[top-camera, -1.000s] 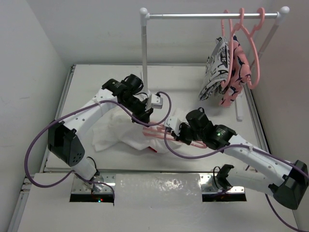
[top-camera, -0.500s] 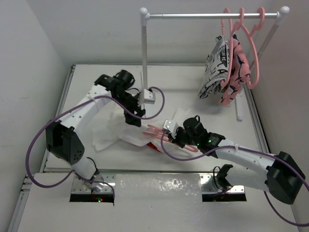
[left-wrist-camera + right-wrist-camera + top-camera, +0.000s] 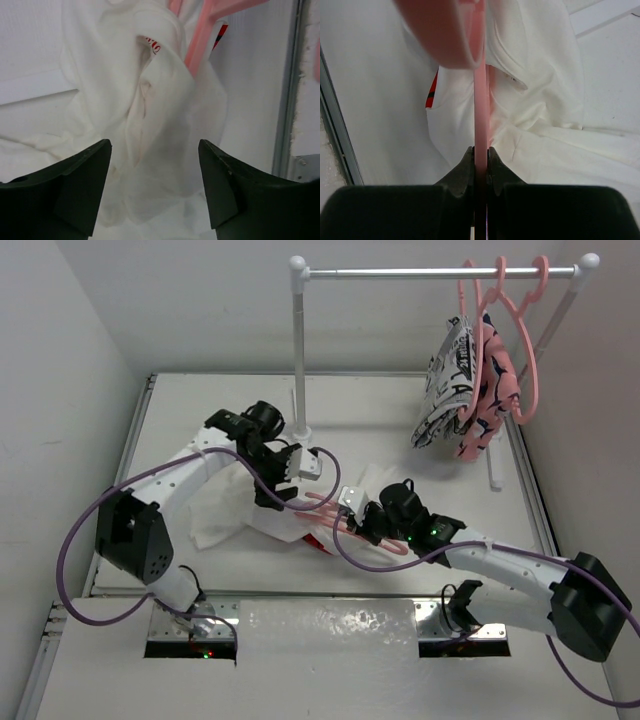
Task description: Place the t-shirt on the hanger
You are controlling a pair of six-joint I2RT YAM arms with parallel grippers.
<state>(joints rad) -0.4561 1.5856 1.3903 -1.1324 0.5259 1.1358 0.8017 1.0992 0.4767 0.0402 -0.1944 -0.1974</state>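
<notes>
Left gripper [image 3: 272, 496] lets go of the t-shirt [image 3: 225, 512]: jaws shut a second ago, now wide apart, cloth lying loose beneath them. Left wrist draws back from the bunched fold. Shirt settles lower and flatter. Right gripper [image 3: 352, 525] shifts left with the hanger [image 3: 320, 506], its arm more extended.

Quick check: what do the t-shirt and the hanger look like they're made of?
The t-shirt looks like soft, matte white cloth: it lies in loose folds and creases. The hanger looks like rigid pink plastic, smooth and probably slightly glossy: a thin, straight bar.
</notes>
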